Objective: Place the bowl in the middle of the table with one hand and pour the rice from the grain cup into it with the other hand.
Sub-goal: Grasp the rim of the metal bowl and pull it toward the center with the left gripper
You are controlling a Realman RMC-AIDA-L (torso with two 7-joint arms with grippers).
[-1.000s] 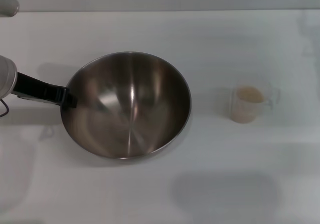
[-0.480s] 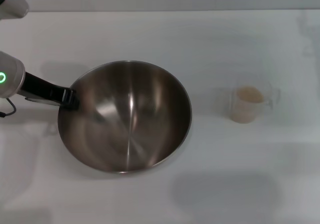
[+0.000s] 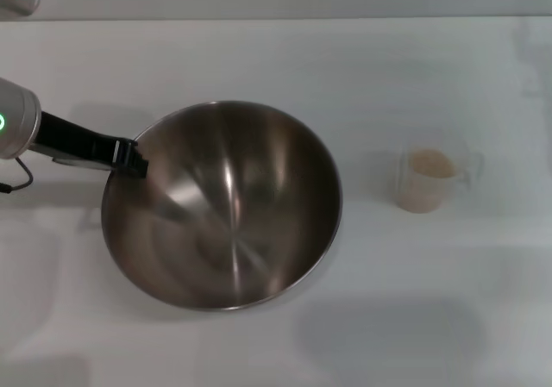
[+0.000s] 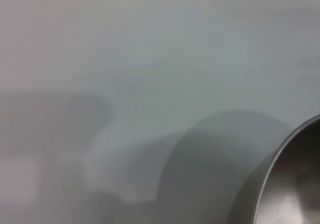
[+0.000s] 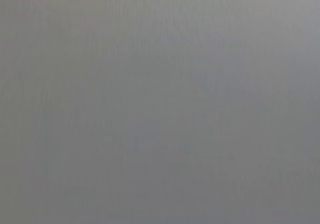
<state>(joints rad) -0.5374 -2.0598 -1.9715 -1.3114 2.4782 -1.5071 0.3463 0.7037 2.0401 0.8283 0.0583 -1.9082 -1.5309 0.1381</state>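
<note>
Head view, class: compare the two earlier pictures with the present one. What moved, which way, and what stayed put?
The bowl, now gripped at its left rim by the left gripper, shifted slightly toward the robot's right and nearer the robot, and its tilt changed. The left gripper went with it, now clamped on the rim. The grain cup with its rice stayed where it was on the table. The right gripper remains out of sight.

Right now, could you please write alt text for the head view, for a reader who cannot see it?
A large steel bowl sits empty on a white table, with the left gripper clamped on the rim at the robot's left. A small clear grain cup holding rice stands apart on the bowl's right; the right arm is out of view.
</note>
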